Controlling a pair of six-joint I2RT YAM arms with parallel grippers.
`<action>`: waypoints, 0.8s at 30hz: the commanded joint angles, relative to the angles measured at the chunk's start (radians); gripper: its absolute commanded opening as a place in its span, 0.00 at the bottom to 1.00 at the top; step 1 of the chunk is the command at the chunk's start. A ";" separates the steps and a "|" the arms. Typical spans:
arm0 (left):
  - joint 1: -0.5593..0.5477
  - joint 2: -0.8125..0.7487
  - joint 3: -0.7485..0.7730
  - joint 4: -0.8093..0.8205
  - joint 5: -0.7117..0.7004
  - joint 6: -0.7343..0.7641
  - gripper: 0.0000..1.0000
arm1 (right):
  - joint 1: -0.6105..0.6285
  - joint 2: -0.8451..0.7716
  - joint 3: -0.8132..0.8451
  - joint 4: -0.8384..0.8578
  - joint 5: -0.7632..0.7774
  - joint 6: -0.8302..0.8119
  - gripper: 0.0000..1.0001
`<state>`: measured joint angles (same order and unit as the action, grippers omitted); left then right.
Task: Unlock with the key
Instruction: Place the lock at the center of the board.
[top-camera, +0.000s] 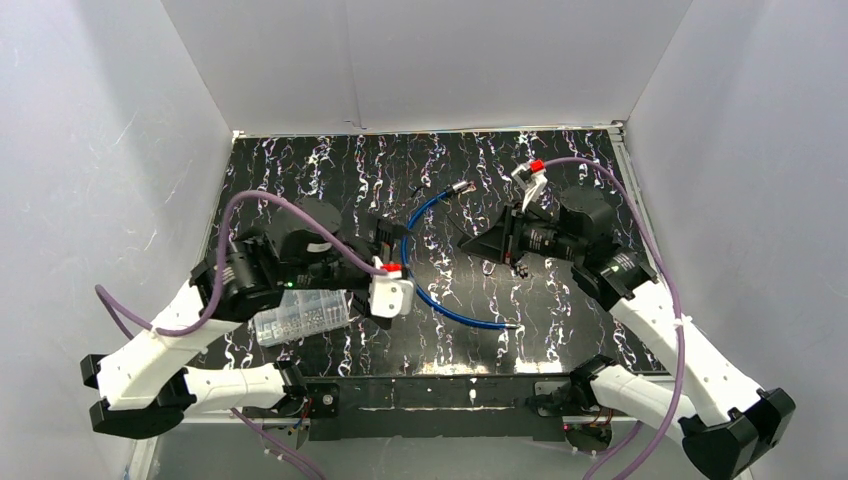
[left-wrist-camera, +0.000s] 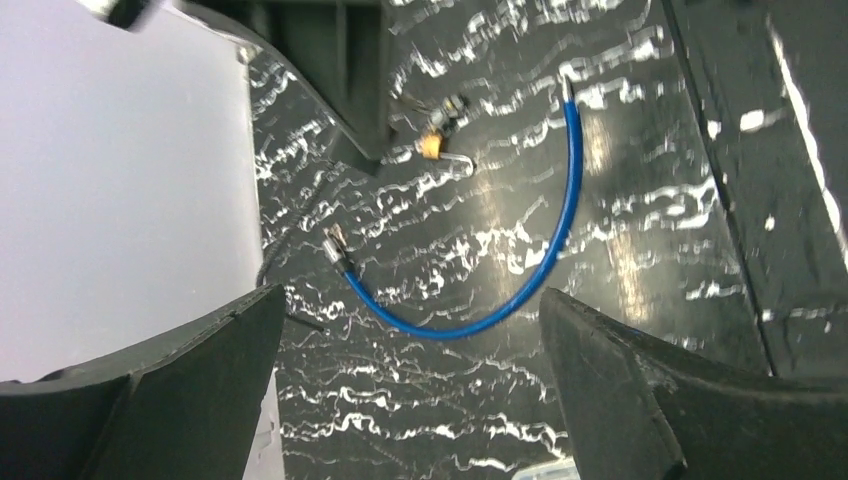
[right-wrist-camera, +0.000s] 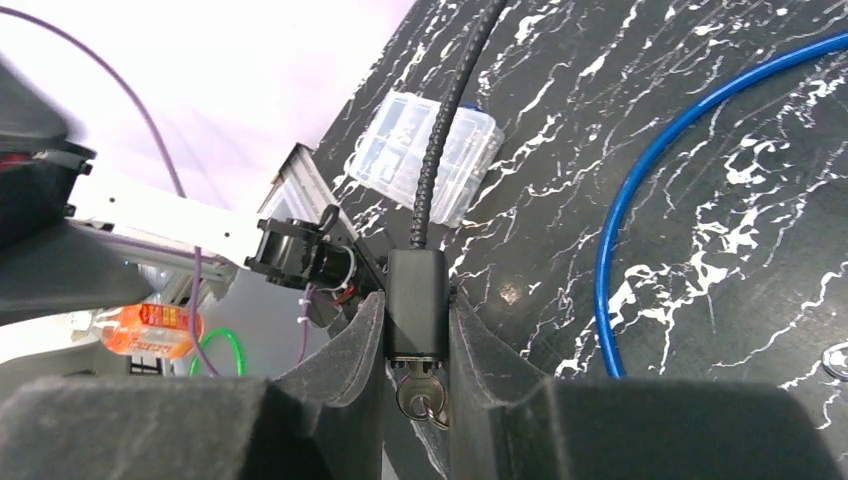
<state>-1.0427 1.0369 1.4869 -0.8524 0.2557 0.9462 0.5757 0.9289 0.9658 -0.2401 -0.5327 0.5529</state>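
Note:
My right gripper (right-wrist-camera: 417, 312) is shut on a black lock body (right-wrist-camera: 417, 280). A silver key (right-wrist-camera: 420, 395) with a ring sits in the lock's near end, between the fingers. The lock's black ribbed cable (right-wrist-camera: 445, 130) runs away from it across the table. In the top view the right gripper (top-camera: 503, 243) is at centre right. My left gripper (top-camera: 392, 245) faces it from the left, beside a blue cable (top-camera: 445, 308). The left gripper (left-wrist-camera: 412, 300) is open wide and holds nothing. The blue cable (left-wrist-camera: 520, 290) lies beyond it on the table.
A clear plastic box (top-camera: 300, 317) of small parts lies at the front left under the left arm. The blue cable curves over the middle of the black marbled table (top-camera: 300, 170). A small metal and orange piece (left-wrist-camera: 432, 145) lies near the right gripper. White walls enclose three sides.

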 joint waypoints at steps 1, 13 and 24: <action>0.007 -0.001 0.116 0.021 0.071 -0.205 0.98 | -0.007 0.032 -0.022 0.083 0.047 -0.007 0.01; 0.098 0.080 0.249 0.228 -0.218 -0.552 0.98 | -0.007 0.161 -0.153 0.273 -0.042 0.069 0.01; 0.419 0.188 0.229 0.082 -0.295 -0.721 0.98 | -0.007 0.263 -0.268 0.308 0.052 0.054 0.01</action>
<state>-0.7469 1.2116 1.7196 -0.7140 -0.0293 0.3200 0.5709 1.1589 0.7144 -0.0069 -0.5223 0.6220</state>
